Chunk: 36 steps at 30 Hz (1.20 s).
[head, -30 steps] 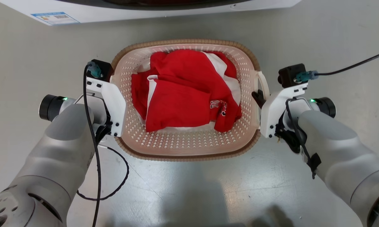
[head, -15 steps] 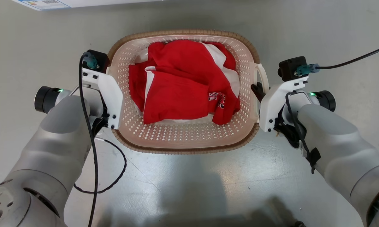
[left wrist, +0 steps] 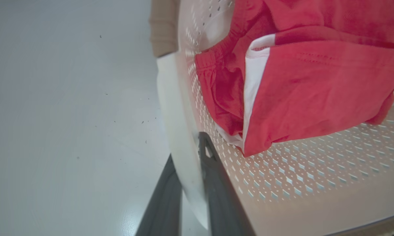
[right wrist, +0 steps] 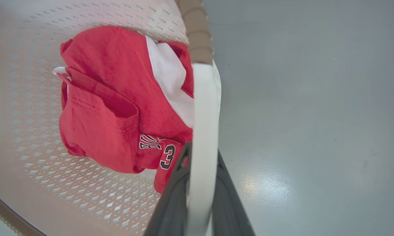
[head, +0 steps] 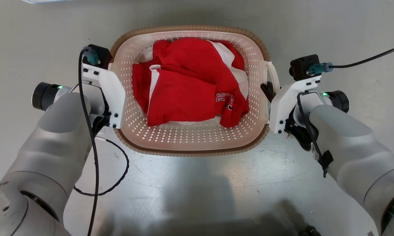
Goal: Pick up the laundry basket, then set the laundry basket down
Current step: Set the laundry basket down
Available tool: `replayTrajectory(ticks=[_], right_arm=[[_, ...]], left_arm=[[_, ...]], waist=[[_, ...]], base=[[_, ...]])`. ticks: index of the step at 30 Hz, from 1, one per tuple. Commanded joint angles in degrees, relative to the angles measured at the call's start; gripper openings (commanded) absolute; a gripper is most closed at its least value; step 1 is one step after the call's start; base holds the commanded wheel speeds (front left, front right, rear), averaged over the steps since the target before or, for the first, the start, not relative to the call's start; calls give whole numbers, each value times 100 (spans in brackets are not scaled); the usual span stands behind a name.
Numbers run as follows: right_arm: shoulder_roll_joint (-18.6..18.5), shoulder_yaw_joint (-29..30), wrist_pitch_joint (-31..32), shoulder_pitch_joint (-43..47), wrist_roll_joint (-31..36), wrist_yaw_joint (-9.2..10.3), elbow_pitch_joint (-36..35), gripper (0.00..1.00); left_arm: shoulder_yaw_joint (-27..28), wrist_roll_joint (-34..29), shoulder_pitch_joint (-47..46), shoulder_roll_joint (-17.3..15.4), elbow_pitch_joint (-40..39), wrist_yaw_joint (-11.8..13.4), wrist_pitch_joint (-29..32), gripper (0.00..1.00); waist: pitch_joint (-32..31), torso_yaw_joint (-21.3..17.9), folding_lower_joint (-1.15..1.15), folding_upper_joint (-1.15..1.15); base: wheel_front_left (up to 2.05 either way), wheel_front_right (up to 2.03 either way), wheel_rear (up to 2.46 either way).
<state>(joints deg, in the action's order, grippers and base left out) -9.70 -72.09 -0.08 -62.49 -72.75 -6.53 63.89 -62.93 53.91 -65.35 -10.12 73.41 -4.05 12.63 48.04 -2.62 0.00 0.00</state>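
laundry basket (head: 183, 152) at upper centre of the frame, left gripper (left wrist: 187, 147) and right gripper (right wrist: 202, 149) each clamped on a white side handle (head: 273, 73); stiff, probably light plastic, soft red clothes (head: 183, 98) inside.

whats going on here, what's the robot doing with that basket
A two-armed robot has the laundry basket gripped from both sides. Its left gripper is closed on the white left handle, and its right gripper is closed on the white right handle. A red and white garment lies bunched inside. The basket sits level over the grey floor; whether it is lifted clear of the floor is hard to tell.
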Motion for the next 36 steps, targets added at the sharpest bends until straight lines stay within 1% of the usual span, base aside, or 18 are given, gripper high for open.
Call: replayTrajectory(ticks=[1,14,15,16,17,18,21,25,30,36], right_arm=[[123,-33,-123,135,1,-96,-75,0],[114,-75,-308,59,60,-96,1,0],[118,-78,-345,51,81,-96,22,16],[127,-80,-371,48,95,-96,41,39],[137,-82,-391,47,101,-96,62,70],[149,-84,-400,50,104,-96,85,100],[179,-90,-541,47,173,-96,168,100],[207,-95,-719,65,211,-96,246,100],[226,-100,-968,115,268,-96,310,100],[236,-103,-1294,241,342,-96,454,100]], left_arm=[[2,-33,-20,-221,39,46,27,0],[31,74,-8,-182,46,100,125,0],[49,91,-13,-179,47,124,105,2],[72,108,-25,-180,47,168,56,37],[90,123,-27,-180,48,206,18,85],[97,134,-19,-172,48,234,22,100],[135,192,20,-142,49,325,82,100],[176,239,57,-98,50,418,-9,100],[238,305,160,-74,51,502,-166,100],[346,421,386,-41,52,582,-480,100]], waist=[[15,-3,0,0],[74,32,0,0],[74,34,0,0],[74,33,0,0],[73,31,0,0],[67,28,0,0],[30,26,0,0],[-33,36,0,0],[-177,30,0,0],[-539,32,0,0]], base=[[0,0,0],[0,0,0],[0,0,0],[0,0,0],[0,0,0],[0,0,0],[0,0,0],[0,0,0],[0,0,0],[0,0,0]])
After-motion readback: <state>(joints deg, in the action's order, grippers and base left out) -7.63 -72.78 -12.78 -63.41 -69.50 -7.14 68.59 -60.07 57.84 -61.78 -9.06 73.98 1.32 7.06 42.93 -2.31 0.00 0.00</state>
